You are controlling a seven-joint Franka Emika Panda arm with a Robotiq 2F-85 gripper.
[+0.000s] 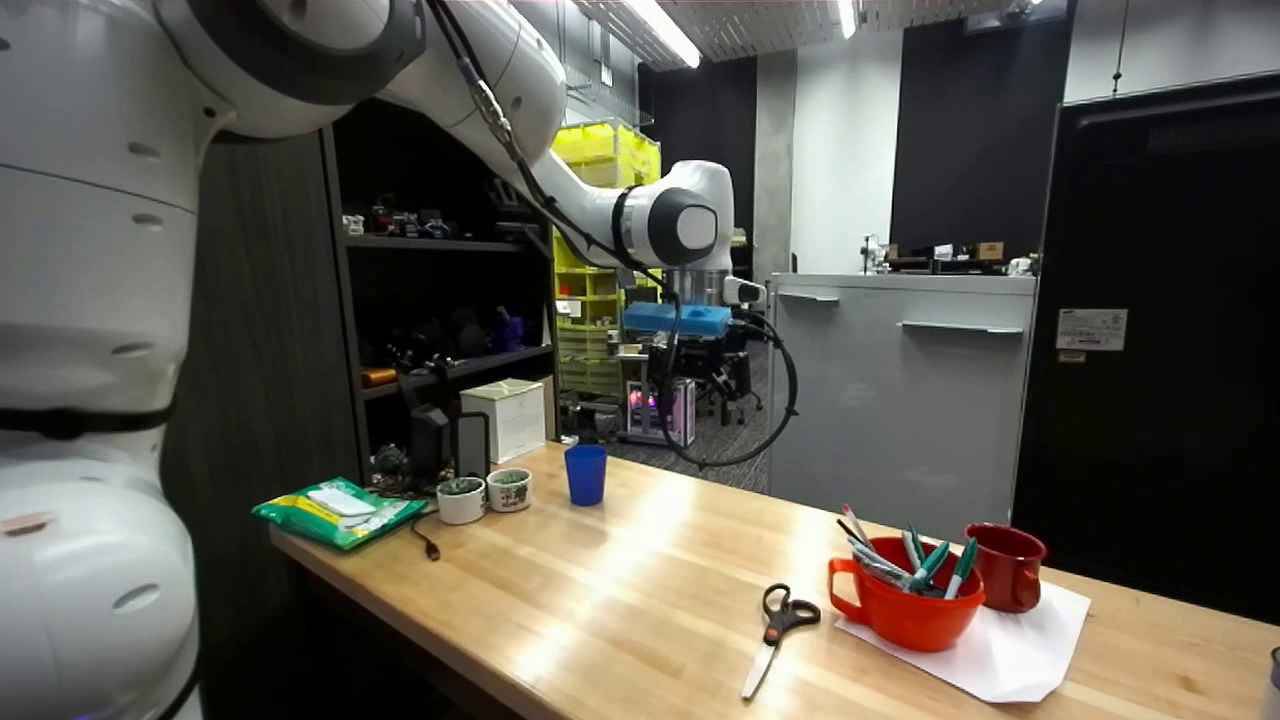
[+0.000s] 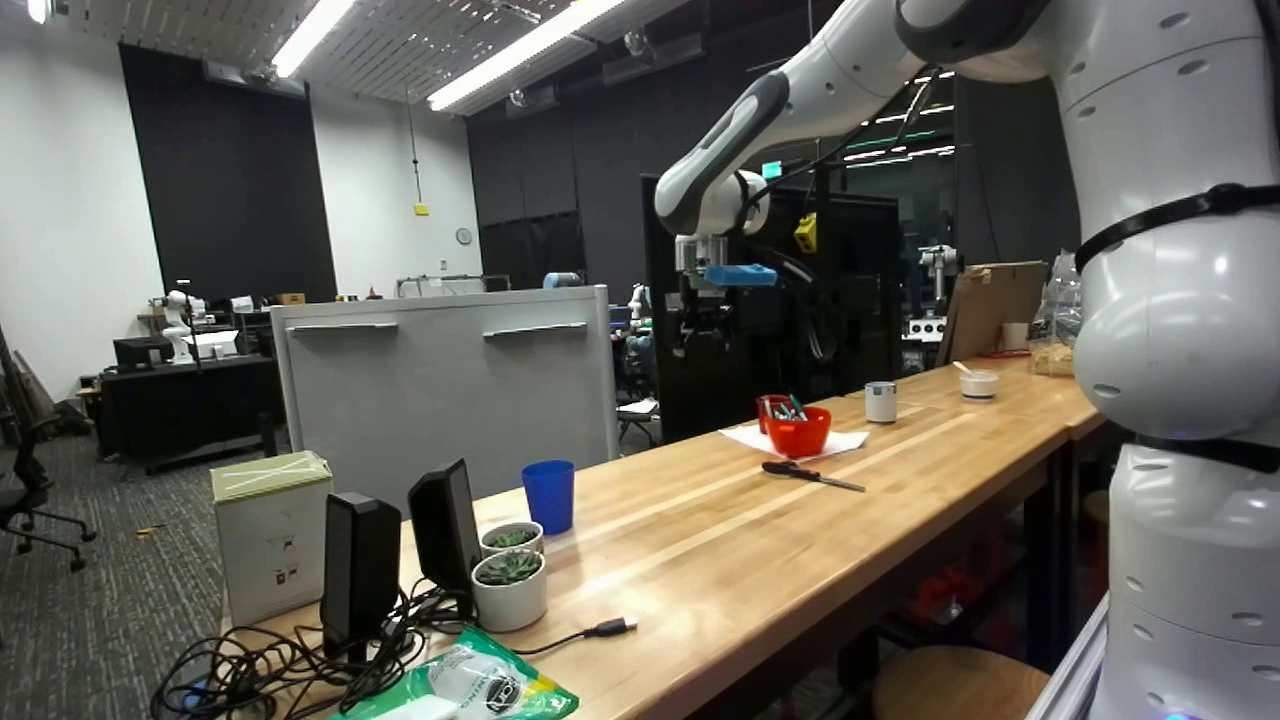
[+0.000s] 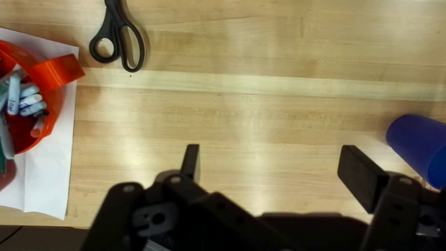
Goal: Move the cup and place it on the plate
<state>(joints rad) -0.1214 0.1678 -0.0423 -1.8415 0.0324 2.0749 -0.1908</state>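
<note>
Spillage risk
Well outside parted jaws, wide red plastic cup (image 3: pixel 54 101), if bumped, may shed slim grey markers (image 3: pixel 14 94).

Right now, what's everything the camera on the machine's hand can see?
Wooden bench top: 1, pale brown, across the picture
Paper sheet: 1, white, left side
Cup: 1, red, on the sheet, partly cut off
Markers: several, mostly grey, in the cup
Mug: 1, dark red, beside the cup, mostly cut off
Scissors: 1 pair, black, upper left
Tumbler: 1, blue, right edge
Dark area: 1, brown-grey, bottom left, unclear
Gripper: 1, black, bottom, open
Fingers: 2, black, spread apart
</note>
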